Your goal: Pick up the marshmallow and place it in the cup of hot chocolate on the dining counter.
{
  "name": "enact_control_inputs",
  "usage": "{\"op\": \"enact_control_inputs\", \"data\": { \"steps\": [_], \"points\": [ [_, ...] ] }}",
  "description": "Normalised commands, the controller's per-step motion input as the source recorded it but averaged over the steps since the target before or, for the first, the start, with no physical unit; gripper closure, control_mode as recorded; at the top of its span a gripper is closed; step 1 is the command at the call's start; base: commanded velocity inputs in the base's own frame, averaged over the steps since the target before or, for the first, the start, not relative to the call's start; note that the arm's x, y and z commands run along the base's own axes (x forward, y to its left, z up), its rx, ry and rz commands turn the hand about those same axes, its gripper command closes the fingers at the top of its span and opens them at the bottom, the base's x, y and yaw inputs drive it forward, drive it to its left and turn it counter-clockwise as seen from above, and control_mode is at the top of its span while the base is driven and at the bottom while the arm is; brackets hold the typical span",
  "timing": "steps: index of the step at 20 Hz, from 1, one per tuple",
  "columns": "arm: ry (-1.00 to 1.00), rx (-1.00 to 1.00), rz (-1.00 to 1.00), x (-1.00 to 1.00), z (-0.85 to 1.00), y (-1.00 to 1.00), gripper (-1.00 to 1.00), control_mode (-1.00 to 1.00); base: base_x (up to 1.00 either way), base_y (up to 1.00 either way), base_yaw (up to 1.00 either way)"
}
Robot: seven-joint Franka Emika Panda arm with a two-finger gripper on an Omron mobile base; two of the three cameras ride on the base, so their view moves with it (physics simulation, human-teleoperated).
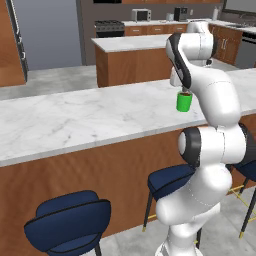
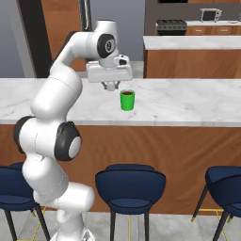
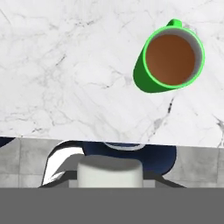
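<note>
A: Where is the small white, soft, roughly cubic marshmallow (image 3: 109, 171)?

B: In the hand view it sits at the bottom, a pale block between the robot's two-finger gripper (image 3: 109, 177), so I judge the jaws are clamped on it. In the right base view the gripper (image 2: 111, 86) hangs just beside and a little above the small bright green cylindrical cup of hot chocolate (image 2: 127, 100).

A: So it is over the cup?

B: Not quite, I think. In the hand view the green cup (image 3: 170, 57) lies off toward the upper right, with bare white grey-veined marble of the long dining counter (image 3: 65, 74) straight ahead. The counter's edge and a navy padded stool (image 3: 131, 155) show just behind the marshmallow.

A: What could go wrong, then?

B: If the jaws part here, the marshmallow probably lands on the marble, or near the edge, and could roll off toward the stool. It is light and soft, so it might also cling to one fingertip.

A: And moving across?

B: Travelling too low could knock the cup's rim and spill the brown drink.
</note>
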Motion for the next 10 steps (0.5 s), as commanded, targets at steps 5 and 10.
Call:
{"op": "enact_control_inputs", "data": {
  "steps": [5,10],
  "points": [
    [0.00,0.00,0.00,0.36,-0.12,-0.06,1.00,-1.00,0.00,0.00,0.00],
    [0.00,0.00,0.00,0.36,-0.17,-0.01,1.00,-1.00,0.00,0.00,0.00]
  ]
}}
